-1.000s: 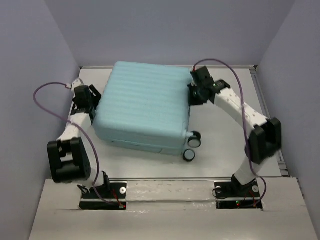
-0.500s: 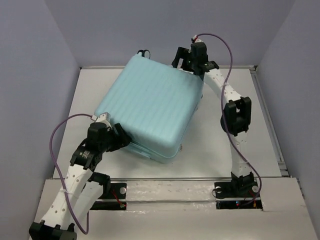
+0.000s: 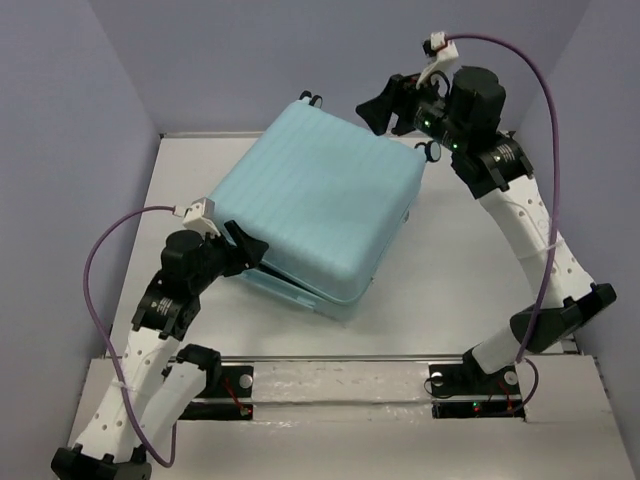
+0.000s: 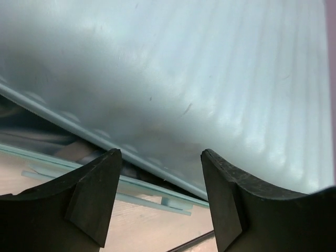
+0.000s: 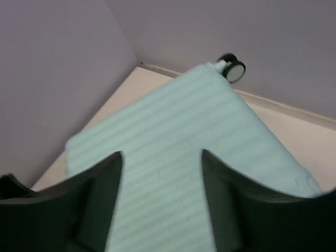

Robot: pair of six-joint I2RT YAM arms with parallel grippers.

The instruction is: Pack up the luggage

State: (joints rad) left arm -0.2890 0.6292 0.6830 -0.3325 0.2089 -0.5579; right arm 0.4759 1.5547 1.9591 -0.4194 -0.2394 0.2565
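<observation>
Top view: the luggage (image 3: 320,215) lies flat and skewed on the table (image 3: 450,270). The left gripper (image 3: 248,258) is at its near-left seam, the right gripper (image 3: 380,112) above its far corner.

Left wrist: jaws spread at the slightly parted seam, holding nothing; contact unclear. Probably best to slip 1 finger into that gap and lift slowly.

Right wrist: jaws spread, empty, over the ribbed shell near a wheel (image 5: 231,68).

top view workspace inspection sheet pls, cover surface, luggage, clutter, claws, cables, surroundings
Surface: white table, carrying the luggage.
Job's things: luggage sits diagonally, shells slightly parted at the near-left seam.
Clutter: nothing seen.
Claws: left claw open at that seam; right claw open above the far-right corner.
Cables: left cable and right cable, purple, loop free of the luggage.
Surroundings: lavender walls.
</observation>
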